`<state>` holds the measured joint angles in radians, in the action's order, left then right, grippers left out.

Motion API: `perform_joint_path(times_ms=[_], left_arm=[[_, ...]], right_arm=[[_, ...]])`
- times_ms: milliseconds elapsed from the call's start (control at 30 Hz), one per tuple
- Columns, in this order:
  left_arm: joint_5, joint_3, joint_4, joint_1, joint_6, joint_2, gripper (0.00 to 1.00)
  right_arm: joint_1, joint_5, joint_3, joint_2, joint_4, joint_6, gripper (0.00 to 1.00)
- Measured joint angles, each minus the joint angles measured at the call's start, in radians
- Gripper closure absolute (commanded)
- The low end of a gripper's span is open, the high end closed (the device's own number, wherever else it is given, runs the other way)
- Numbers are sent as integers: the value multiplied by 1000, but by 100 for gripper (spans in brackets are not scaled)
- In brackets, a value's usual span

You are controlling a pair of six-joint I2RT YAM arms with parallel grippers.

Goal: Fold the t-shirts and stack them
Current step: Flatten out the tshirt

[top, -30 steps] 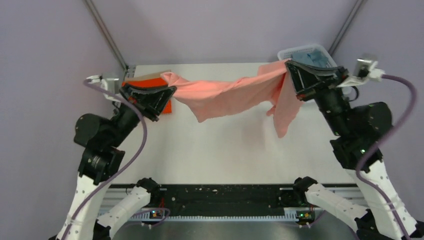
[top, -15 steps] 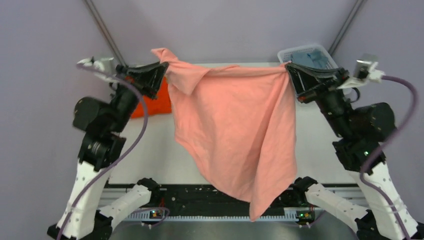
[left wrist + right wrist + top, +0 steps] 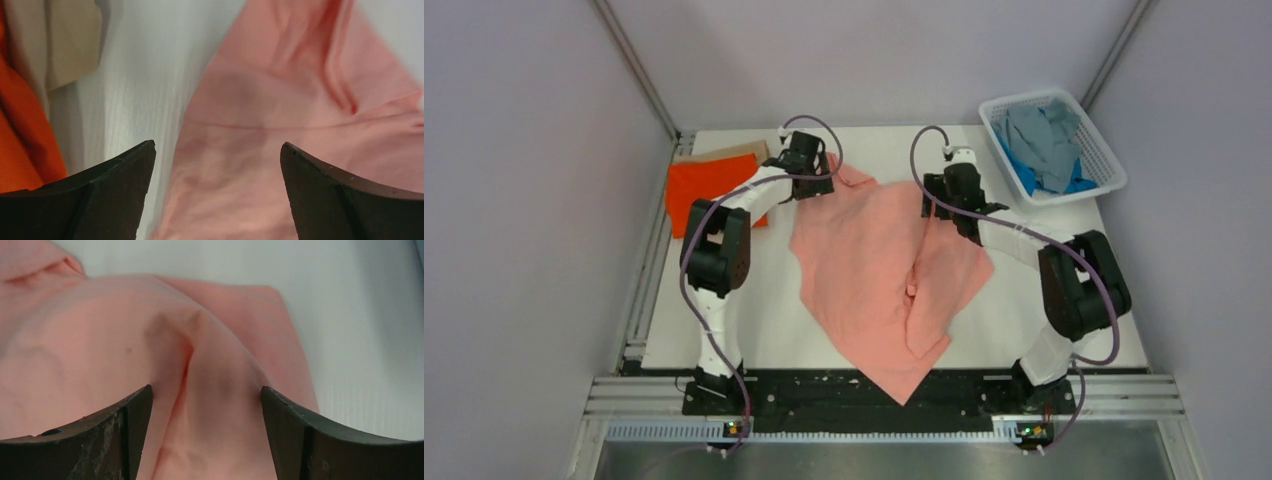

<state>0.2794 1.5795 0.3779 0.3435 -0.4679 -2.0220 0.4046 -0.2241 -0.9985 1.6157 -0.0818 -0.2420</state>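
Observation:
The salmon pink t-shirt (image 3: pixel 874 270) lies spread and rumpled across the middle of the table, its lower tip reaching the near edge. My left gripper (image 3: pixel 816 180) stands open over its far left corner; in the left wrist view the left gripper (image 3: pixel 217 150) has the pink cloth (image 3: pixel 280 100) below it. My right gripper (image 3: pixel 946 195) is open above the far right corner; the wrist view shows the right gripper (image 3: pixel 206 390) straddling a raised fold of the pink shirt (image 3: pixel 90 350) without pinching it. An orange t-shirt (image 3: pixel 699 190) lies on a tan one (image 3: pixel 724 152) at the far left.
A white mesh basket (image 3: pixel 1096 138) at the far right corner holds a grey t-shirt (image 3: pixel 1039 135) and a blue one (image 3: pixel 1024 170). The orange shirt (image 3: pixel 20 140) and tan shirt (image 3: pixel 60 40) show left of my left fingers. Bare white table lies either side of the pink shirt.
Both grippers swung the hanging pink shirt down, laid it on the table and opened, letting go of its two far corners. Both arms now reach low over the far table.

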Motion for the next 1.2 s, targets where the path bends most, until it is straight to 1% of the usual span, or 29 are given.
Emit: perform_joint_path(times_ms=[67,100,200,233,267,300,400,500,600,700,800,967,1067,1200], left_arm=[[-28,34,58,-8,-15,-64,1],[-43,37,74,-8,-21,-66,1],[-97,31,80,-5,-40,-37,1],[-116,15,66,-2,-46,-16,1],[-138,-23,42,2,-56,20,1],[-159,-69,23,6,-63,63,1],[-208,-233,-36,29,-85,206,1],[-267,-393,-103,76,-115,338,1],[-331,-534,-187,130,-151,422,1],[-384,-643,-258,180,-190,443,1],[-426,-715,-301,208,-225,423,1],[-407,-707,-325,200,-264,366,1],[-426,-693,-353,171,-287,340,1],[-481,-691,-408,100,-319,316,1]], right_arm=[[-21,-9,-22,76,42,-8,19],[-24,-12,-28,92,54,-11,18],[-21,-12,-31,81,60,-16,14],[-21,-10,-27,64,60,-23,10],[-21,-7,-18,43,58,-32,2],[-21,1,4,9,48,-44,1],[-21,43,119,-154,24,-94,1],[-21,123,256,-326,-14,-157,1],[-20,217,386,-452,-47,-214,1],[-20,288,486,-497,-71,-266,1],[-20,308,544,-482,-76,-304,1],[-30,283,557,-369,-98,-339,1],[-48,272,556,-295,-135,-358,1],[-115,293,488,-182,-203,-380,1]])
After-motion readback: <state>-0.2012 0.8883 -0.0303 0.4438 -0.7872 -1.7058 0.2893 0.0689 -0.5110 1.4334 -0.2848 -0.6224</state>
